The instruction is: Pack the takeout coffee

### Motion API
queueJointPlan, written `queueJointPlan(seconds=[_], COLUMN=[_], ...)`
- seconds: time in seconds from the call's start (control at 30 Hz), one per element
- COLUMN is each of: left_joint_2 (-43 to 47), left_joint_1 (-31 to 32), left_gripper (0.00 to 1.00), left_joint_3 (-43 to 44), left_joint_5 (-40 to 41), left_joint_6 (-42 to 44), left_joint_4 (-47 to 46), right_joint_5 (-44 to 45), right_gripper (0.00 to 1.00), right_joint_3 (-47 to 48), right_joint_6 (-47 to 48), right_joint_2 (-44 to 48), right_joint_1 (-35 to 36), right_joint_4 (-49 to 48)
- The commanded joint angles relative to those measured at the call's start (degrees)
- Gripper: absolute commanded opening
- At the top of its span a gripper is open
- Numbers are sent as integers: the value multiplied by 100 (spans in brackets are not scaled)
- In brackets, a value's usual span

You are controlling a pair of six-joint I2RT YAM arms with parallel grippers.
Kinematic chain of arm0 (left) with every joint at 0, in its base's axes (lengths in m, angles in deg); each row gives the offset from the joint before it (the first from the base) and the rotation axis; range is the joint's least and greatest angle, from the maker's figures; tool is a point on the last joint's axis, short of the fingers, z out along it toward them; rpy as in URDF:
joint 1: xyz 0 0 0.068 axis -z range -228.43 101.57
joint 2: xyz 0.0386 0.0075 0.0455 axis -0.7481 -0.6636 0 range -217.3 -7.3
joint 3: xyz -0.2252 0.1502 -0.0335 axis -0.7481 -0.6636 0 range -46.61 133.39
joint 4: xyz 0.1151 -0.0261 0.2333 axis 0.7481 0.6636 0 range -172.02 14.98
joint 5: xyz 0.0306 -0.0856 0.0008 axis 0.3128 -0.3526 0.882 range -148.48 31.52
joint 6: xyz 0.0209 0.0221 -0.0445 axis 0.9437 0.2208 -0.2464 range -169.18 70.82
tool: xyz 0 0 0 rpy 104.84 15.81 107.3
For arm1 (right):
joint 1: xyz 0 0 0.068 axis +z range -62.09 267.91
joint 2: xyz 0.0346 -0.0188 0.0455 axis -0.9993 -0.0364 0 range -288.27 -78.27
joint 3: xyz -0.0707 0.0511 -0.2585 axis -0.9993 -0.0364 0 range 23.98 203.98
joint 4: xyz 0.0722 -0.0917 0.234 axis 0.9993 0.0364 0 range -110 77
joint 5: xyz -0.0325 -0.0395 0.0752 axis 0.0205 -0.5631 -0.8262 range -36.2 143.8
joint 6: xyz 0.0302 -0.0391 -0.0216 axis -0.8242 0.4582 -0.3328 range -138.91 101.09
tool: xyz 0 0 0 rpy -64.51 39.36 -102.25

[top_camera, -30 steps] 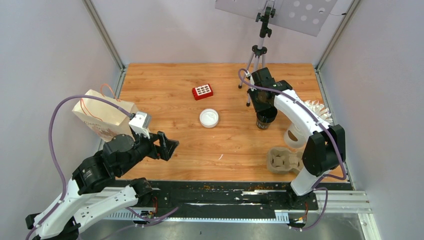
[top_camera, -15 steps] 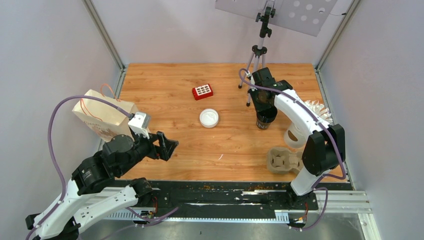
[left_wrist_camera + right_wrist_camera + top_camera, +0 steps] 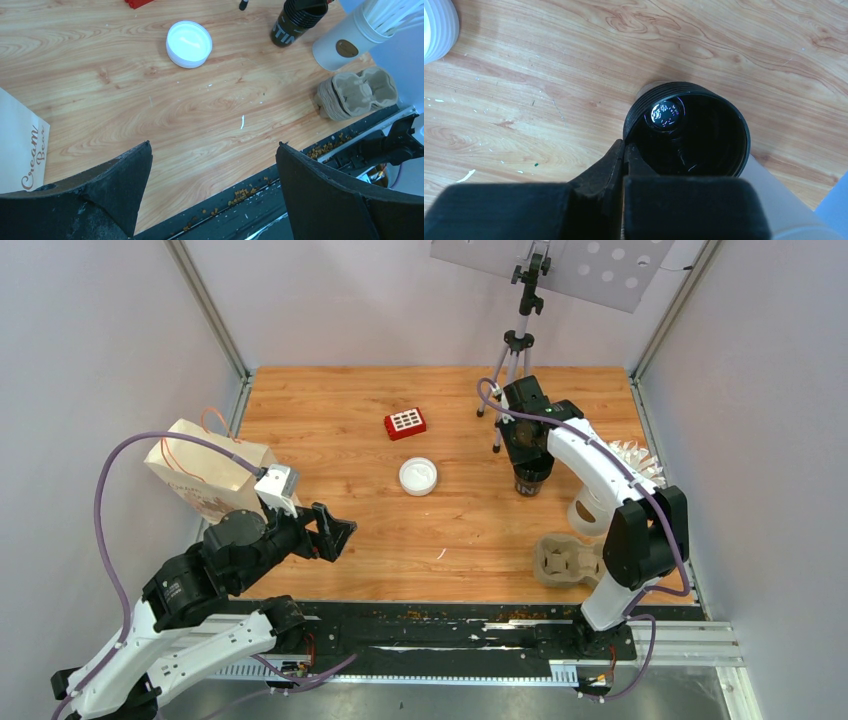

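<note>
1. The cup stack [image 3: 684, 130] stands upright on the table [image 3: 350, 450], right of centre, mouth up and with no lid on it.
2. The right gripper [image 3: 625, 150] sits above it. Its fingers are pinched together on the rim's near-left wall, one outside and one inside.
3. The stack's long axis is vertical, so we judge the next move to be a straight lift along it.
4. The right arm is the one on the stack. The left gripper [image 3: 335, 530] hangs well apart, near the bag [image 3: 205, 475], its fingers wide and holding nothing.
5. The lids [image 3: 418, 477] lie left of the stack, between the two arms. The tray [image 3: 562, 560] sits near the right arm's base.
6. From the top view the wrist hides the rim and the grip. The arm partly covers the straw cup [image 3: 345, 42]. We cannot count the nested cups, nor tell whether only the top one is caught.
</note>
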State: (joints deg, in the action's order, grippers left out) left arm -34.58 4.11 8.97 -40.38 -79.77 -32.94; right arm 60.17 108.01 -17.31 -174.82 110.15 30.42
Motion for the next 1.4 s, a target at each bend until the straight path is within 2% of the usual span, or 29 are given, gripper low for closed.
queueJointPlan(seconds=[0.0, 0.27, 1.13, 1.37], left_joint_2=[-20, -78, -136, -147], left_joint_1=[29, 29, 29, 29], left_gripper=[100, 100, 100, 100], left_joint_3=[147, 130, 24, 3], left_joint_5=[74, 61, -9, 57], left_joint_6=[-52, -56, -123, -81], left_joint_4=[-1, -62, -153, -128], right_joint_5=[-100, 276, 632, 800], right_gripper=[0, 0, 0, 0], right_joint_3=[70, 310, 469, 790], right_joint_6=[-29, -119, -126, -300], right_joint_2=[37, 53, 412, 491], right_joint_1=[-35, -38, -20, 20], right_joint_4=[38, 419, 700, 1009])
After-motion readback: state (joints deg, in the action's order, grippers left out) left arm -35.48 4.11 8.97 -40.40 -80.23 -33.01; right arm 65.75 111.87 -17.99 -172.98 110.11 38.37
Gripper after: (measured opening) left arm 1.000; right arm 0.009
